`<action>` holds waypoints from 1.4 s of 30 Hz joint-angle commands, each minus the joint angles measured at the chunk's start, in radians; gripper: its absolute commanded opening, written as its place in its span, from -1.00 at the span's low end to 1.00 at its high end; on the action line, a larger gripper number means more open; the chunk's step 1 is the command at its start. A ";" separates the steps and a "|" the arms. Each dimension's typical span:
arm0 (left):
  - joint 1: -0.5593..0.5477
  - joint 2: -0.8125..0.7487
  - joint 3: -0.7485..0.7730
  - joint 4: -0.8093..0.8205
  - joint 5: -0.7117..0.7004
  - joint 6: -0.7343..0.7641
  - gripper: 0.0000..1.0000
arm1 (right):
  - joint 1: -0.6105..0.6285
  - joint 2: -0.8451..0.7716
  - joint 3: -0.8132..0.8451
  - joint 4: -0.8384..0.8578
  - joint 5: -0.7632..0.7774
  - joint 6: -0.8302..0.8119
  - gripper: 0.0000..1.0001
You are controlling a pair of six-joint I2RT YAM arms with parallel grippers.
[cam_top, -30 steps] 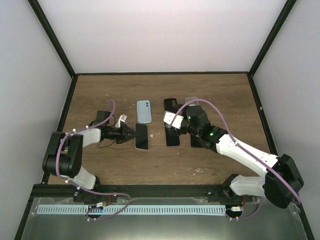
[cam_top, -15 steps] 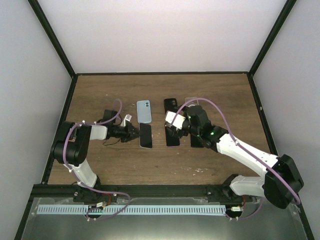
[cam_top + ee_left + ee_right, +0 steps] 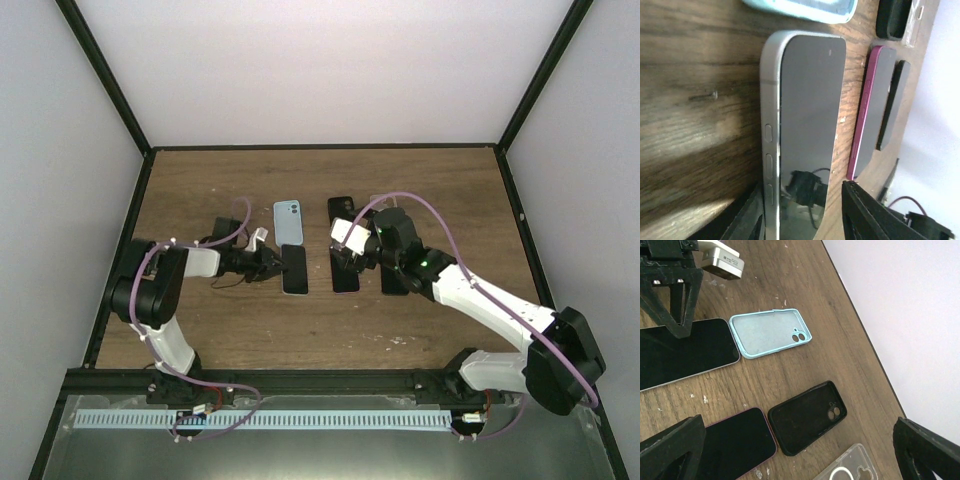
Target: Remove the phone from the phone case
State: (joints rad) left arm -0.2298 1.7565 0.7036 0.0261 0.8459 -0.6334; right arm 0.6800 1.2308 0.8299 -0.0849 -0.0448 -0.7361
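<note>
We see the left gripper [image 3: 805, 215] jaws at the silver phone's left edge, grip unclear; right gripper [image 3: 797, 450] jaws gape above the tabletop [image 3: 790, 280].

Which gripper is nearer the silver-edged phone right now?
Left. The left gripper is at the left edge of the silver-edged phone; the right gripper hangs apart, over the pink-edged phone.

Light-blue case [image 3: 771, 333] lay empty, centre frame, on desk [image 3: 790, 280]; black case [image 3: 807, 417] below it; silver-edged phone [image 3: 685, 352] just beside, at left.
</note>
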 commanded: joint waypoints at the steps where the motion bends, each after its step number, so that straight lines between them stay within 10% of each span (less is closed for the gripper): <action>1: -0.001 -0.015 0.025 -0.081 -0.068 0.041 -0.03 | -0.014 0.009 0.053 -0.004 -0.010 0.034 1.00; 8: 0.012 -0.108 0.061 -0.245 -0.144 0.128 0.80 | -0.022 0.010 0.121 -0.041 -0.033 0.142 1.00; 23: 0.218 -0.495 0.256 -0.530 -0.226 0.352 1.00 | -0.248 -0.017 0.229 -0.082 -0.100 0.604 1.00; 33: 0.346 -0.715 0.127 -0.313 -0.532 0.504 0.99 | -0.481 -0.110 0.029 -0.013 0.025 0.768 1.00; 42: 0.346 -0.900 -0.299 0.176 -0.748 0.511 1.00 | -0.554 -0.321 -0.460 0.453 0.160 0.743 1.00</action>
State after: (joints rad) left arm 0.1135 0.9051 0.5285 -0.0826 0.2138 -0.1375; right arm 0.1371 0.9916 0.5095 0.0834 0.0391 0.0200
